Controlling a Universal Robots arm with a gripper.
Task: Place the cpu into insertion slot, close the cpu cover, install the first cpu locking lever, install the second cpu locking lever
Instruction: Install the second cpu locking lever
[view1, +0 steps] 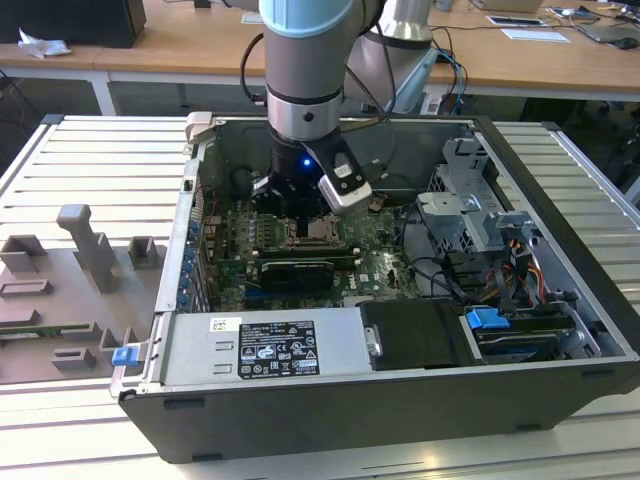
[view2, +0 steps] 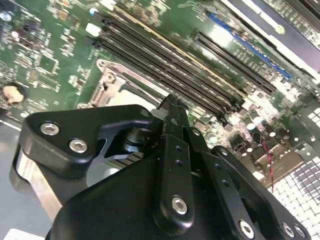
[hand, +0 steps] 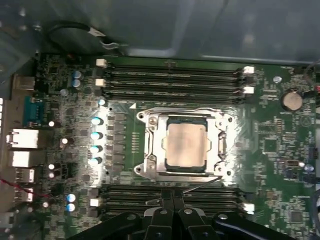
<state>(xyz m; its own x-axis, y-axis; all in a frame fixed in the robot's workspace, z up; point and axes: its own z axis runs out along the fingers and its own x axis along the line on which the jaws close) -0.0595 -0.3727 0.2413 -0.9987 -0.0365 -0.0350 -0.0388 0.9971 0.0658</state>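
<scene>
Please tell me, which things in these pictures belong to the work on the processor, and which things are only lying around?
Belonging to the work:
- cpu, lying in the insertion slot
- cpu cover, framing the chip
- tool, near the socket's edge

Only lying around:
- memory slots
- grey fixtures on the table
- blue-tabbed drive bay
- power supply

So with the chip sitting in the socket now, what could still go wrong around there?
1. The claw sits close to the long black memory slots beside the cpu cover; a slight drift could scrape them.
2. The thin locking lever lies right along the cover's edge, so it may be hard to catch cleanly.
3. The cpu looks seated, but whether it lies fully flat cannot be confirmed; pressing down on a tilted chip could harm the insertion slot.
</scene>
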